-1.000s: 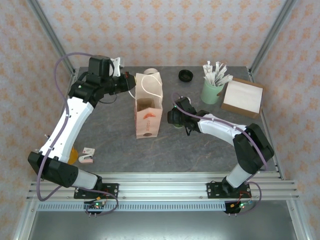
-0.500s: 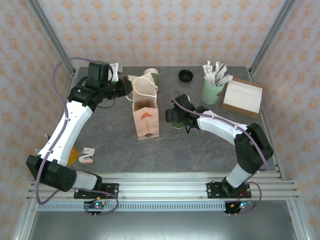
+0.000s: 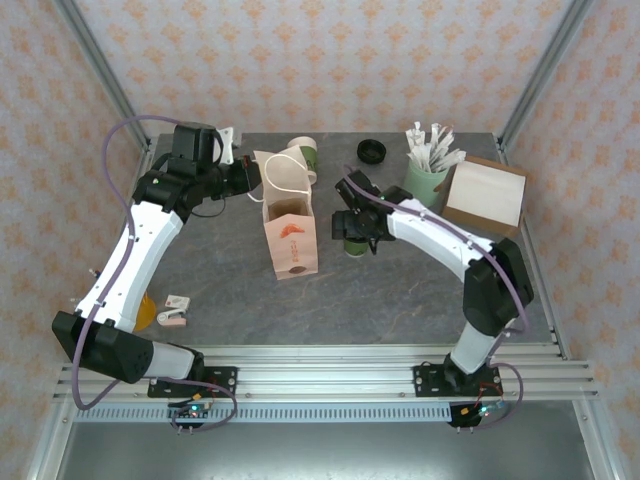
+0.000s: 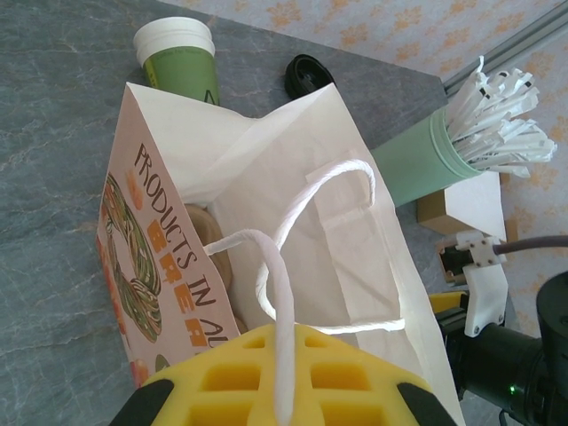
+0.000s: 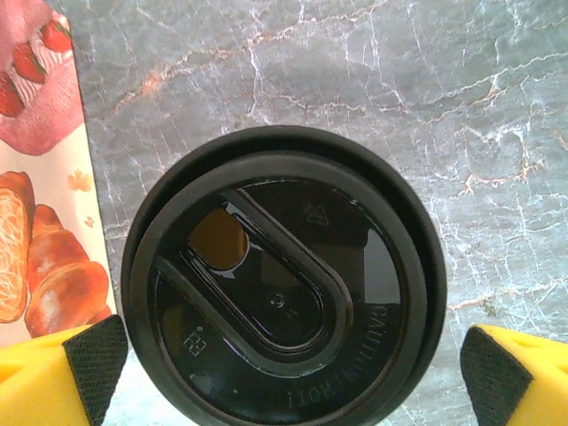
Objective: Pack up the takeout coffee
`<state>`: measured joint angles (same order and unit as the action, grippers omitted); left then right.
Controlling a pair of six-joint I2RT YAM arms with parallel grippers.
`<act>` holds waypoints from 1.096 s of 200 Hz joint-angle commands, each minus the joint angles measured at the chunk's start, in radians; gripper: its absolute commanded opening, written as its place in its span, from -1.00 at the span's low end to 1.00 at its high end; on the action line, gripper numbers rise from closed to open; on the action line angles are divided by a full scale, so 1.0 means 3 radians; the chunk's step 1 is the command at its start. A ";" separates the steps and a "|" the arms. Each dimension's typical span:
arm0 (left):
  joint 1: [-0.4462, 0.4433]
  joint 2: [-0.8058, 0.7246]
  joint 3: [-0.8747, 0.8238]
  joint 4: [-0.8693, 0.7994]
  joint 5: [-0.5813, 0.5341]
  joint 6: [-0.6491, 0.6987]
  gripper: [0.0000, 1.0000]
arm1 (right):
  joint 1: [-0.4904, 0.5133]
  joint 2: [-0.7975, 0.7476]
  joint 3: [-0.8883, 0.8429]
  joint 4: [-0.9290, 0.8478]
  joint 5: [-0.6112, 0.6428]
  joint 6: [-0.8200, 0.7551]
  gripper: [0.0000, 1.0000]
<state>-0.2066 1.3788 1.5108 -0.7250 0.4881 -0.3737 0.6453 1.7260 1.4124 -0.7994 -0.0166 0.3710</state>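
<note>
A takeout coffee cup with its black lid on (image 5: 284,284) stands on the grey table just right of the paper bag (image 3: 290,228). My right gripper (image 5: 288,359) hangs straight above it, open, with one black pad (image 5: 93,355) on each side of the lid and clear of it. My left gripper (image 4: 282,373) is shut on the bag's white string handle (image 4: 275,266) and holds the bag's mouth open. A second, lidless green cup (image 3: 304,155) stands behind the bag, and a loose black lid (image 3: 371,150) lies to its right.
A mint-green cup of white-wrapped sticks (image 3: 424,180) and a cardboard box (image 3: 485,195) stand at the back right. A small pink-and-white item (image 3: 175,313) and an orange object (image 3: 147,310) lie by the left arm's base. The bag's printed side (image 5: 35,177) is close to the lidded cup.
The left gripper pulled the handle slightly left, tilting the bag, which uncovered more of the lidless cup. The right gripper's jaws widened around the lidded cup.
</note>
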 commanded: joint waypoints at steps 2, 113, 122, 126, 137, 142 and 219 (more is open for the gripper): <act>0.0047 -0.0049 0.0095 -0.0109 -0.0050 0.0092 -1.00 | 0.0002 0.0147 0.0198 -0.0351 -0.0052 0.0068 0.99; 0.0055 -0.0076 0.0087 -0.0211 -0.0016 0.0121 -1.00 | -0.0043 0.0570 0.0619 -0.0618 -0.0010 0.0184 0.93; 0.0055 -0.0078 0.0082 -0.0213 -0.0016 0.0125 -1.00 | -0.0054 0.0592 0.0630 -0.0619 -0.0016 0.0190 0.92; 0.0055 -0.0081 0.0078 -0.0216 -0.0016 0.0127 -1.00 | -0.0058 0.0602 0.0634 -0.0616 -0.0016 0.0195 0.91; 0.0055 -0.0086 0.0064 -0.0222 -0.0006 0.0126 -1.00 | -0.0067 0.0612 0.0639 -0.0590 -0.0024 0.0198 0.90; 0.0055 -0.0086 0.0062 -0.0222 -0.0006 0.0126 -1.00 | -0.0069 0.0618 0.0645 -0.0585 -0.0023 0.0200 0.89; 0.0060 -0.0131 0.0025 -0.0229 0.0004 0.0111 -1.00 | -0.0090 0.0620 0.0720 -0.0552 -0.0021 0.0155 0.48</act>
<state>-0.1959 1.3670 1.5108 -0.7631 0.4892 -0.3649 0.6247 1.9106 1.6039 -0.9520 -0.0410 0.4191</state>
